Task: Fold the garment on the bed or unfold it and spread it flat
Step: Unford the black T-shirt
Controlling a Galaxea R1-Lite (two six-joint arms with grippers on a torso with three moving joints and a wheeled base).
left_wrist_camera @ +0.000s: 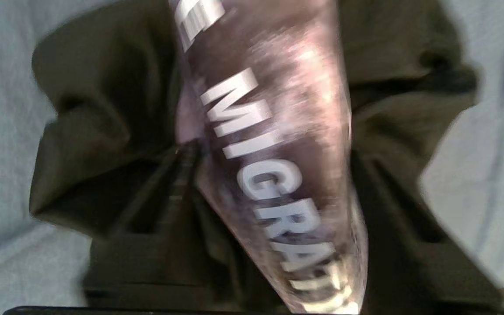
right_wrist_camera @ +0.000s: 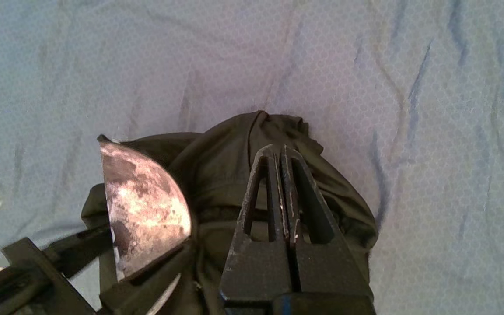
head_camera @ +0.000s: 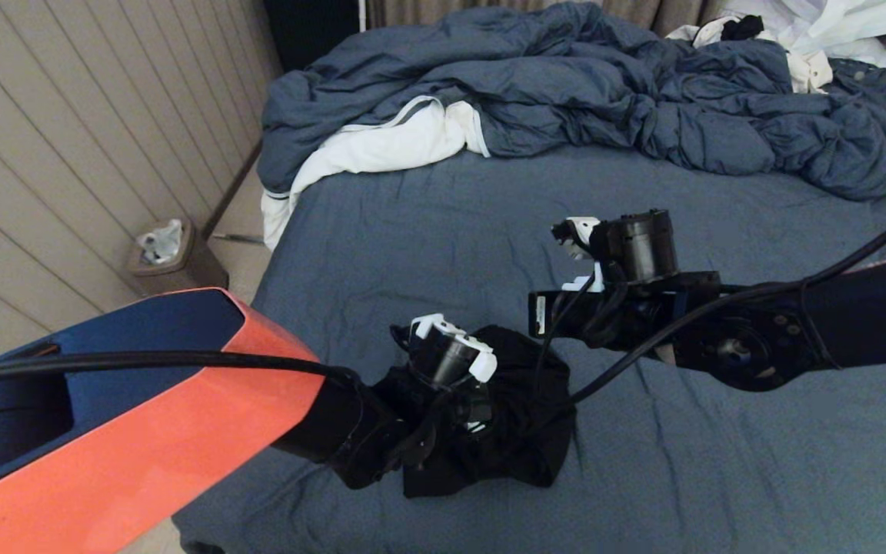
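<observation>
You are looking straight down onto the garment (left_wrist_camera: 116,109), a dark bunched heap with thick rolled folds. Across its middle runs a raised strip of the printed face, mottled grey, with blurred white capital letters (left_wrist_camera: 252,127) running lengthwise along it. Pale blue sheet of the bed (left_wrist_camera: 488,157) shows on both sides of the heap. You cannot make out the gripper's fingers here.

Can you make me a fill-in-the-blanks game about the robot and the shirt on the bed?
1. The black shirt lies crumpled on the ____ sheet of the bed.
2. The picture printed on the shirt shows a ____.
3. The right gripper hangs above the shirt with its fingers ____.
4. The left gripper is down at the ____.

Missing words: blue; moon; shut; shirt
</observation>
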